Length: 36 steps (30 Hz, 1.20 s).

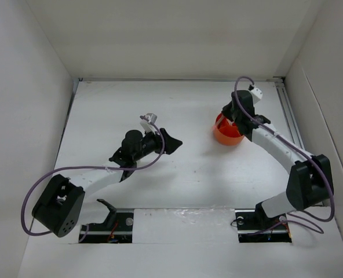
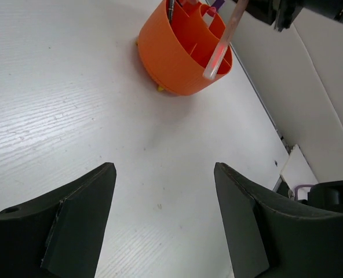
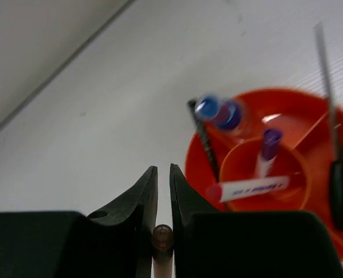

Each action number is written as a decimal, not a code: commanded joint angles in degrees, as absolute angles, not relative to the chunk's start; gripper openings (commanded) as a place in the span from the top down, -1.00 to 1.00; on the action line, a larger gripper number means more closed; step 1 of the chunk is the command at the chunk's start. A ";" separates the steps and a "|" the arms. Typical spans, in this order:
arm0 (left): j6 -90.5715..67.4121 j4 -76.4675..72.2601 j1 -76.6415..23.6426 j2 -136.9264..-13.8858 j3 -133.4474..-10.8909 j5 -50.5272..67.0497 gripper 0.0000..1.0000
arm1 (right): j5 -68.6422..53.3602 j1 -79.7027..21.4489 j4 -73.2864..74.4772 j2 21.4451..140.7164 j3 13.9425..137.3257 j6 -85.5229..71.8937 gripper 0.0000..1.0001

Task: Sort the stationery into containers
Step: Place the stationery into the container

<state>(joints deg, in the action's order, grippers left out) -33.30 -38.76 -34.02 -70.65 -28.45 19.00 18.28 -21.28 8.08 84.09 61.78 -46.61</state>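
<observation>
The orange tub [image 1: 225, 136] stands at the back right, and it also shows in the left wrist view [image 2: 177, 58] and the right wrist view [image 3: 287, 110]. In it stand a blue-capped bottle [image 3: 218, 113], a purple-capped marker [image 3: 268, 150], a white red-tipped stick [image 3: 250, 188], black-handled scissors [image 3: 339, 176] and a thin black pen [image 3: 203, 139]. My right gripper [image 3: 163, 169] is just above the tub's rim, shut on a thin clear pen [image 2: 219, 46] with a red lower part that hangs at the tub's near rim. My left gripper [image 2: 163, 194] is open and empty over bare table, left of the tub.
White walls close the table on three sides, and the right wall [image 2: 310, 87] is close behind the tub. A metal rail [image 1: 290, 116] runs along the right edge. The right arm's base [image 2: 328, 194] and purple cables [image 1: 148, 165] are in view.
</observation>
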 commanded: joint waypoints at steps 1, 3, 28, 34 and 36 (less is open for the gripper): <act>-32.87 -41.65 -32.70 -68.56 -27.60 22.76 -0.31 | 29.78 -17.42 9.31 85.33 67.48 -46.33 1.00; -33.48 -41.66 -32.70 -67.33 -27.07 23.46 -0.31 | 32.86 -16.09 10.63 87.44 70.12 -45.53 1.00; -34.01 -39.38 -32.70 -64.60 -27.07 26.37 -0.31 | 54.49 -20.56 15.91 110.83 90.26 -35.60 1.00; -34.01 -38.85 -32.70 -65.74 -27.60 26.37 -0.31 | 57.30 -21.18 16.44 111.88 89.56 -36.83 0.85; -34.01 -38.85 -32.70 -65.74 -27.60 26.37 -0.29 | 58.01 -21.71 16.96 111.88 89.56 -37.35 0.70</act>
